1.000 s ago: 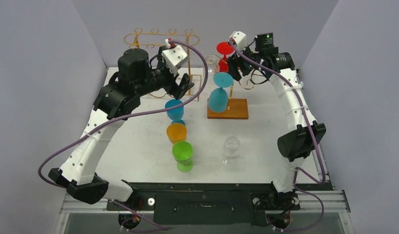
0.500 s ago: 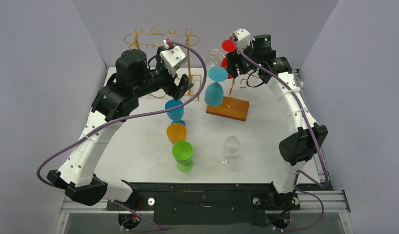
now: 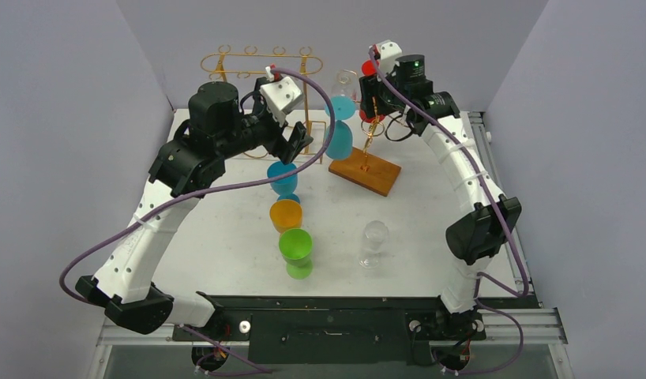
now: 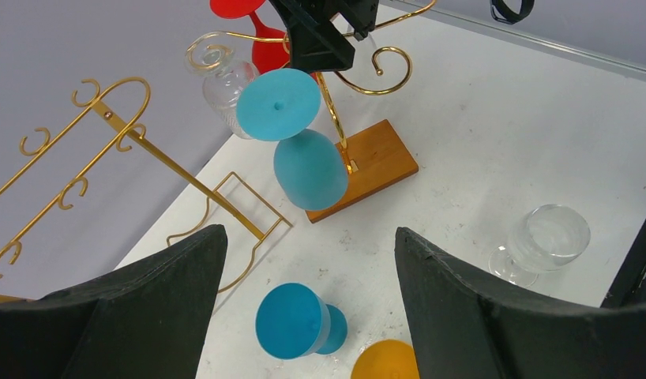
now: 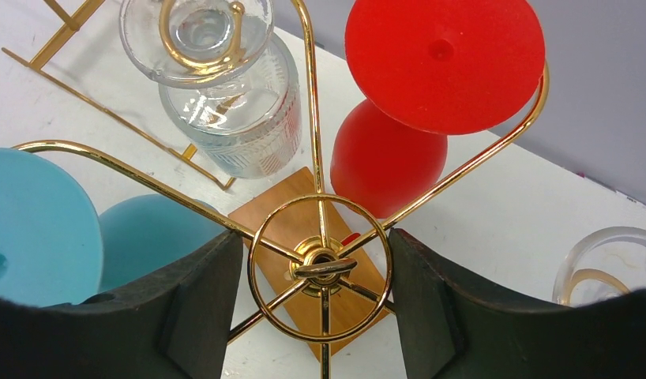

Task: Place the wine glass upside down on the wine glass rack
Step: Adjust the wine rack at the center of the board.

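Observation:
The gold wine glass rack on a wooden base (image 3: 366, 171) holds an upside-down blue glass (image 3: 339, 138), a clear glass (image 3: 345, 81) and a red glass (image 3: 368, 69). My right gripper (image 3: 373, 101) is above the rack, its fingers (image 5: 201, 300) shut against both sides of the rack's top ring (image 5: 320, 268). My left gripper (image 3: 298, 142) is open and empty, hovering above an upright blue glass (image 4: 292, 320) on the table. An upright clear wine glass (image 3: 374, 241) stands at the front middle.
An orange glass (image 3: 286, 214) and a green glass (image 3: 295, 247) stand in a row in front of the upright blue one. A second gold wire rack (image 3: 257, 59) stands at the back left, close behind my left wrist. Grey walls enclose the table.
The rack has turned: its wooden base rotated, and the hanging blue glass swung left and back. My right gripper turned with the ring. The left arm barely moved.

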Robot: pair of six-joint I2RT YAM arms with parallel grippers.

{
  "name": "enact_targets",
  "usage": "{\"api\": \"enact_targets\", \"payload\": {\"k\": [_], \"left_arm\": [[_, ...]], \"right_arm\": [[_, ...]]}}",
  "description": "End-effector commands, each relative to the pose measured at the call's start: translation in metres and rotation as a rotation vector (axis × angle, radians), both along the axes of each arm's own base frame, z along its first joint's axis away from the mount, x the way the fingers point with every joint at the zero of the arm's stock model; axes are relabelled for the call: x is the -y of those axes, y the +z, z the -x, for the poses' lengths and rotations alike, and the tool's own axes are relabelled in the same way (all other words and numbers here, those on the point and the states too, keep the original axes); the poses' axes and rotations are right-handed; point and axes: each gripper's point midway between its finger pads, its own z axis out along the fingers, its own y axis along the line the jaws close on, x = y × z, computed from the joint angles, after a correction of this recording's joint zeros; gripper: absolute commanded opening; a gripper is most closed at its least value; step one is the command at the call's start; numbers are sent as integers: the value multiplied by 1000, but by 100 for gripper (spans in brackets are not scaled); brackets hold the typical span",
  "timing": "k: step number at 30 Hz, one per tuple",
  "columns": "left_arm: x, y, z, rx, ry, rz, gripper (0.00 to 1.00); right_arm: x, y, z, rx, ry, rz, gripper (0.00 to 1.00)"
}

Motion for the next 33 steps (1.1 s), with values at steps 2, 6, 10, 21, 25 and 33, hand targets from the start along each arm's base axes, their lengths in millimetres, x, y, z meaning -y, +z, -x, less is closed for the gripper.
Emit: {"api": "enact_targets", "payload": {"k": [2, 6, 10, 21, 25, 33], "left_arm": [[-5, 21, 9, 60, -8, 44, 75], [-7, 19, 10, 57, -7, 42, 75], [-8, 16, 11, 51, -5, 39, 75], [-11, 17, 15, 54, 0, 46, 77], [-11, 17, 16, 54, -2, 48, 77], [-12, 17, 16, 56, 0, 49, 78]], "right_arm": [[12, 18, -20, 101, -177, -24, 0], [16, 20, -21, 106, -231, -50, 3], [14, 19, -20, 109, -235, -73, 17], [-1, 46, -3, 140, -117, -134, 61], [-1, 62, 5, 155, -84, -137, 73], [7, 78, 16, 174, -68, -138, 77]]}}
